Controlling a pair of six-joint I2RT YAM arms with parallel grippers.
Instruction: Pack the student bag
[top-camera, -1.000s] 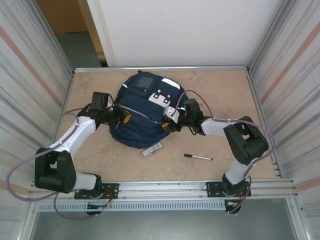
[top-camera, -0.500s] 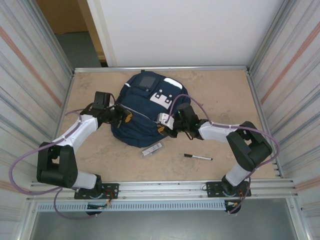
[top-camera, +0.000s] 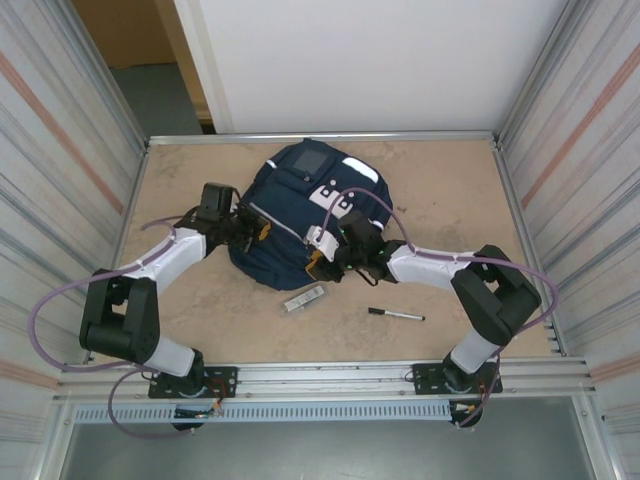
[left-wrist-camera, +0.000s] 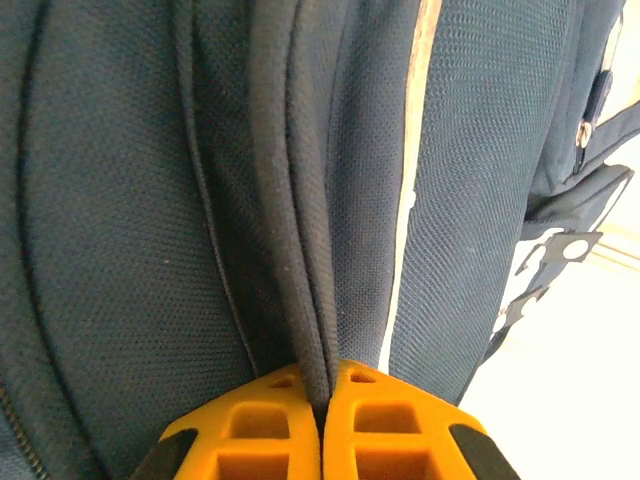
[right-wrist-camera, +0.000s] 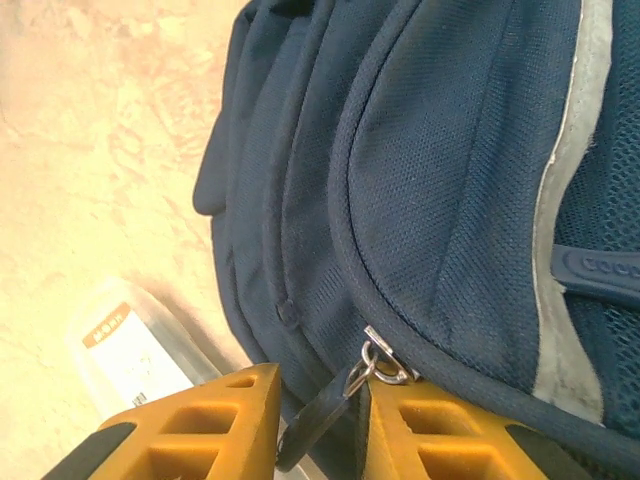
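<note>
The navy student bag lies on the table at mid-back. At its left side my left gripper is shut on a dark piped fold of the bag, the orange fingertips pressed together around the fabric. My right gripper is at the bag's near right edge. Its orange fingers stand apart, and a metal zip ring with a black pull tab hangs between them, against the right finger, unclamped.
A clear flat case with an orange label lies just in front of the bag, seen beside the right fingers. A black pen lies to the right of it. Metal walls and a raised rim bound the table.
My right gripper slid left and nearer along the bag's lower edge, its jaws narrower than a second ago. The left gripper moved right and back with its fold, and the bag shifted slightly right.
</note>
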